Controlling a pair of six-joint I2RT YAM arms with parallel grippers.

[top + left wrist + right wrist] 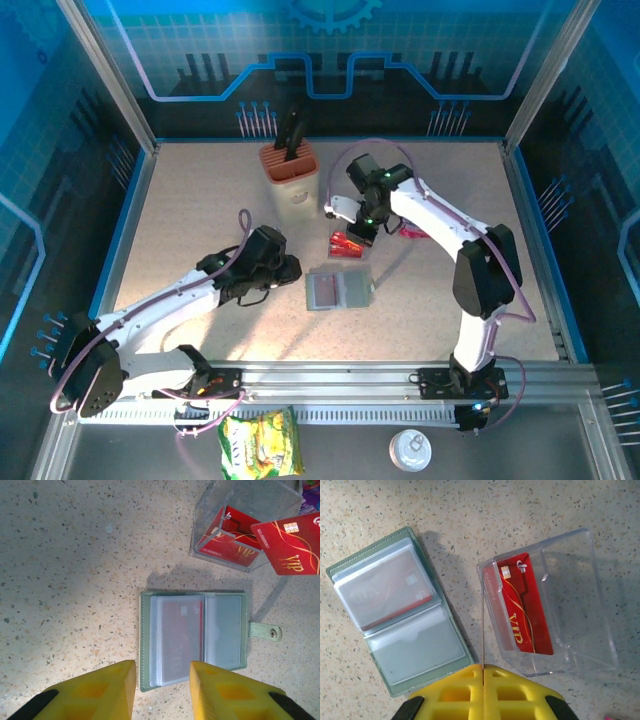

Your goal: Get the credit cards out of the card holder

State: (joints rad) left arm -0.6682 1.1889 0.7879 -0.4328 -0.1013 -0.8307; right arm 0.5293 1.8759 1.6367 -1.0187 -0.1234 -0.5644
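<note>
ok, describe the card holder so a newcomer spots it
On the speckled table, centre, between the two arms, just nearer their bases than the clear plastic stand. The card holder lies open flat: grey-green, two clear-sleeved panels, a snap tab; the stand is see-through with red cards.

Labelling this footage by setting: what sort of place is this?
Probably a robot demo or test booth: blue circuit-print walls, aluminium frame posts, left arm and right arm bolted to a rail.

Top external: high behind the arm bases (210, 383), looking down on the tabletop (200, 200). Wrist views: close, facing straight down past the left claw (162, 690) and right claw (483, 690); both share the card holder (195, 635) and clear stand (240, 525) ahead of each claw.
</note>
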